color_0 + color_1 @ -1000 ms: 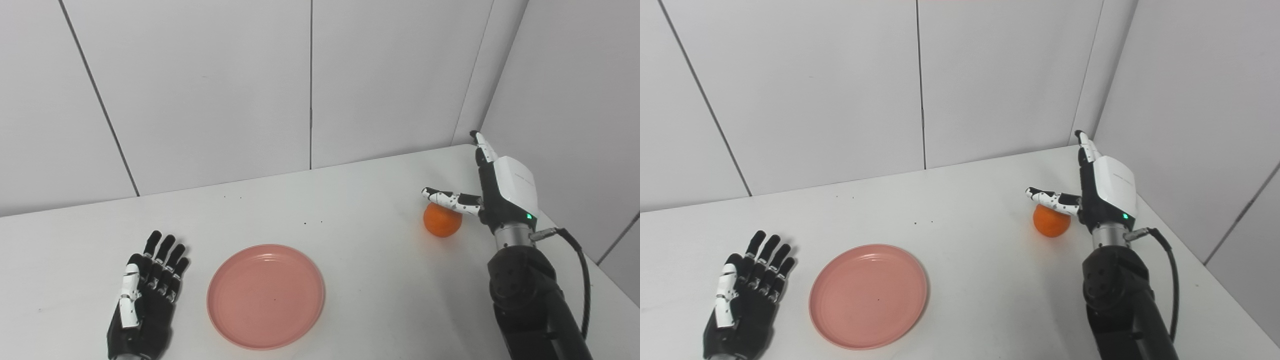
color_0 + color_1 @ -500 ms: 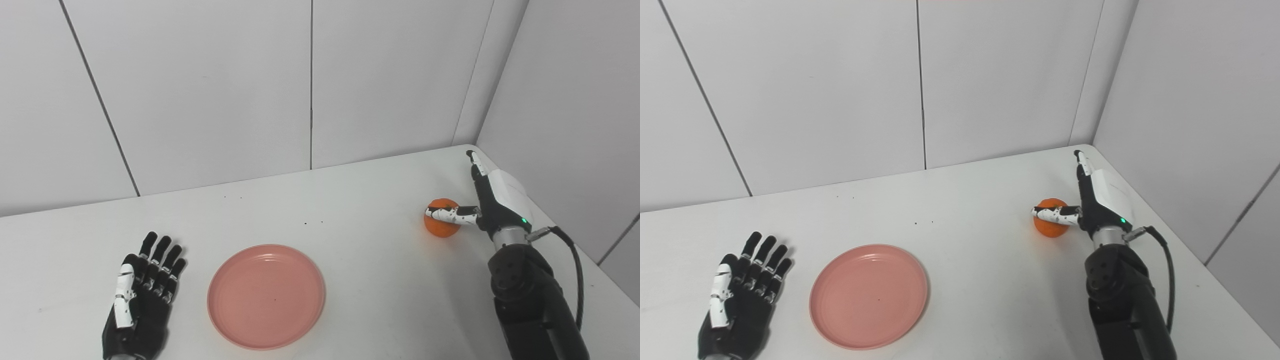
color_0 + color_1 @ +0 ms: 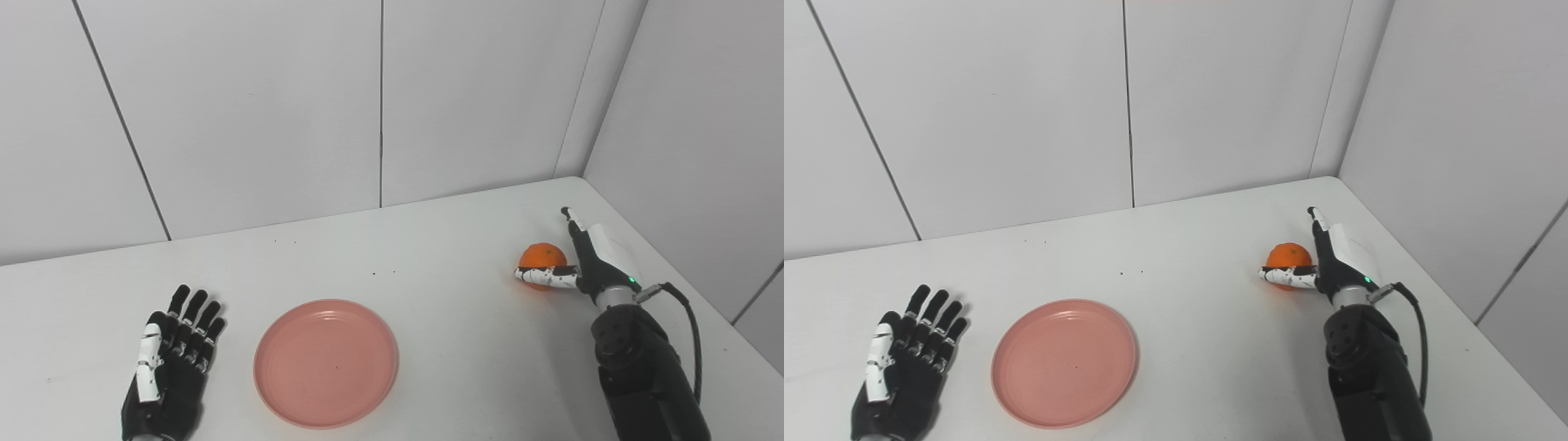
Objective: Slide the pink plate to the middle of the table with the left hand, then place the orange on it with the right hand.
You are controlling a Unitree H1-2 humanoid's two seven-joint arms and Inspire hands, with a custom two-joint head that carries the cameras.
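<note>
Near the worktop's [image 3: 465,343] right rear corner, the orange [image 3: 541,255] rests on the surface; the right hand [image 3: 591,260] stands edge-on just beside it, fingers extended and apart, thumb lying across the fruit's near side, not clamped. Well to the left, toward the front middle, lies the pink plate [image 3: 326,362], bare. Beside it the left hand [image 3: 168,361] lies flat, fingers spread, holding nothing

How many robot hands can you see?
2. The left hand lies flat on the table, left of the pink plate. The right hand is beside the orange, far right.
</note>
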